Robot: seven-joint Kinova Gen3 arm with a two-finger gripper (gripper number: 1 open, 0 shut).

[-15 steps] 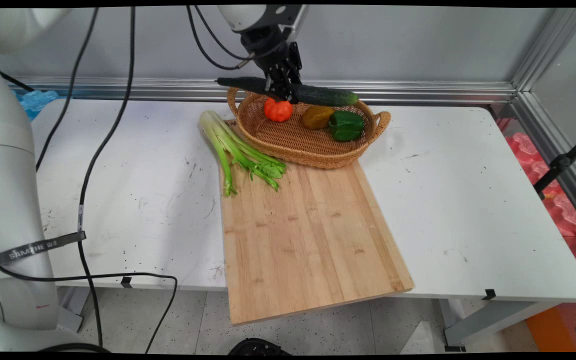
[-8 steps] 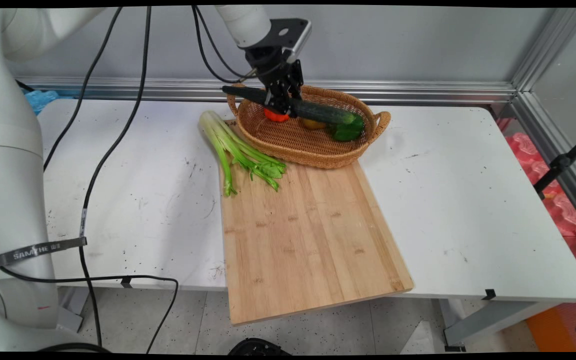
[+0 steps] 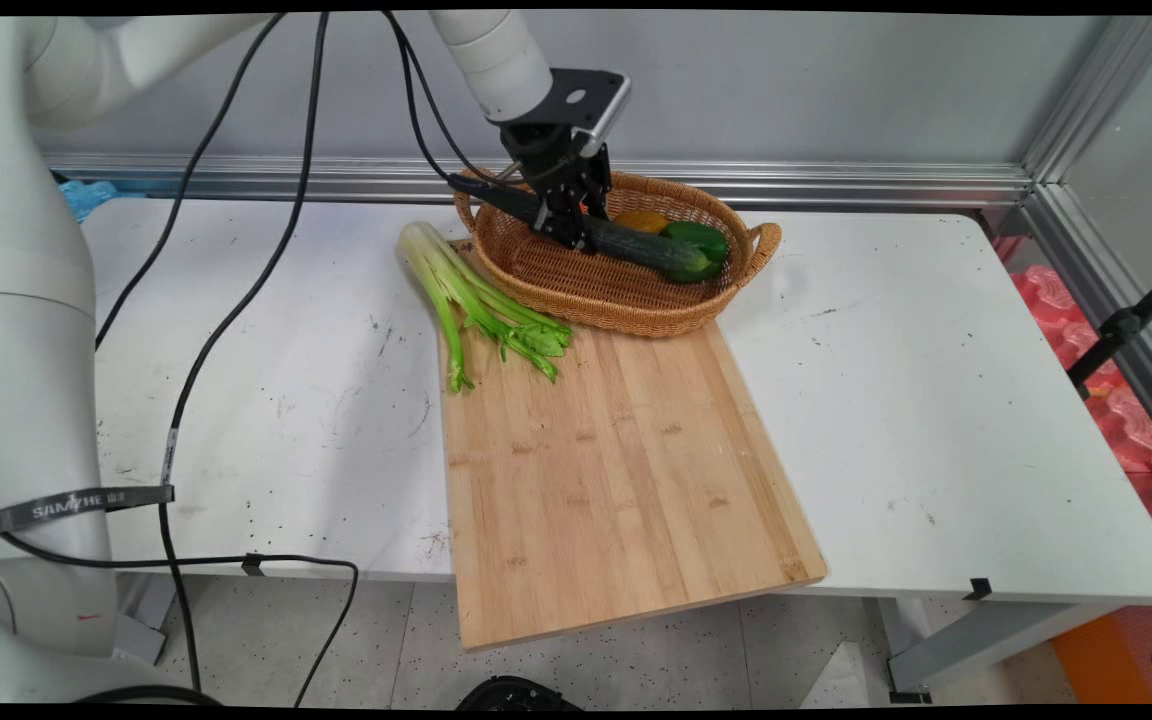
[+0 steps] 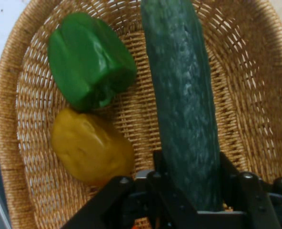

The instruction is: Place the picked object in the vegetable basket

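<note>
A: Where is the hand [image 3: 568, 222] right now?

B: Low over the left part of the wicker basket [image 3: 626, 300], at the far side of the white table [image 3: 936, 400]. Its two fingers are pinching a long dark green cucumber [image 3: 636, 247] near its middle.

A: How does the cucumber lie?

B: Slanted across the basket, its thin end up by the left handle, its other end down toward the right, beside a green pepper [image 3: 698, 238]. From the hand view the cucumber [image 4: 186, 109] runs straight away from the fingers over the woven basket [image 4: 246, 100] floor; I cannot tell whether it touches the weave.

A: What else sits in there?

B: A yellow pepper [image 3: 641, 221] behind the cucumber, next to the green one. In the hand view the green pepper [image 4: 91, 62] and the yellow pepper [image 4: 91, 148] lie side by side, left of the cucumber, touching or nearly so.

A: And outside the basket?

B: A bunch of celery [image 3: 476, 300] lies just left of it, leafy tips on the wooden cutting board [image 3: 616, 470], pale stalks on the table. The board runs from the basket's near rim to past the table's near edge
</note>
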